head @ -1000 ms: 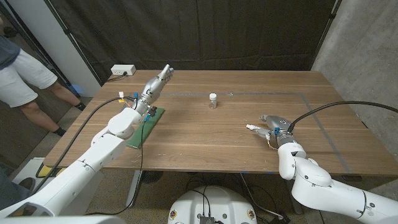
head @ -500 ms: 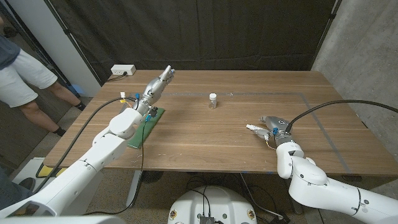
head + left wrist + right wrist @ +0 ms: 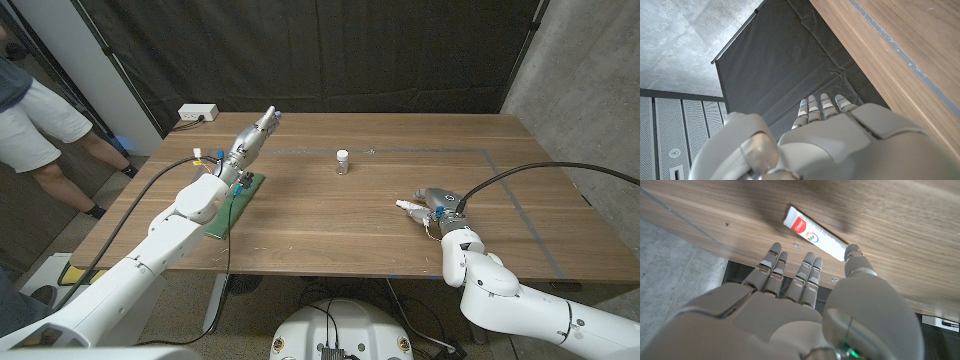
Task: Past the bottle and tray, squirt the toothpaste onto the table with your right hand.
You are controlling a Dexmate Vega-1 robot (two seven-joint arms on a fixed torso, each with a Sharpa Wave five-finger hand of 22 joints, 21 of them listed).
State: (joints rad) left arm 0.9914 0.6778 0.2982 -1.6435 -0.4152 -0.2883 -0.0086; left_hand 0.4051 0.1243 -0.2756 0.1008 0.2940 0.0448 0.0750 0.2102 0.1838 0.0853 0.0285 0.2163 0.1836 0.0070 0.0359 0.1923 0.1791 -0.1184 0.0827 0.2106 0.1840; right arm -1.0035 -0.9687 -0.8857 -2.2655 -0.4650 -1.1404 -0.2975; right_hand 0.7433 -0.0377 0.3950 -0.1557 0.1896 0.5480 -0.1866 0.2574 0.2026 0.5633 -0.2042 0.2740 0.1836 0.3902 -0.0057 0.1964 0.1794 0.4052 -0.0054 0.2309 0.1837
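Head view, your right hand [image 3: 437, 199]: low on the brown wooden desk [image 3: 400, 235], near its front right; grip hard to read from here.
Head view, toothpaste: white tube [image 3: 409, 205] pokes out just left of that hand.
Head view, bottle: small clear bottle with white cap [image 3: 343, 161] stands upright mid-desk, well apart from the tube.
Head view, tray: flat green tray [image 3: 237, 203] at the left edge, under your left arm.
Head view, your left hand [image 3: 255, 134]: raised, fingers straight, empty.
Left wrist view: left hand [image 3: 825, 130] fingers extended side by side, holding nothing.
Right wrist view: right hand [image 3: 805, 300] fingers spread, not clamped; thumb tip touches the white tube with red logo [image 3: 812, 233], lying flat.
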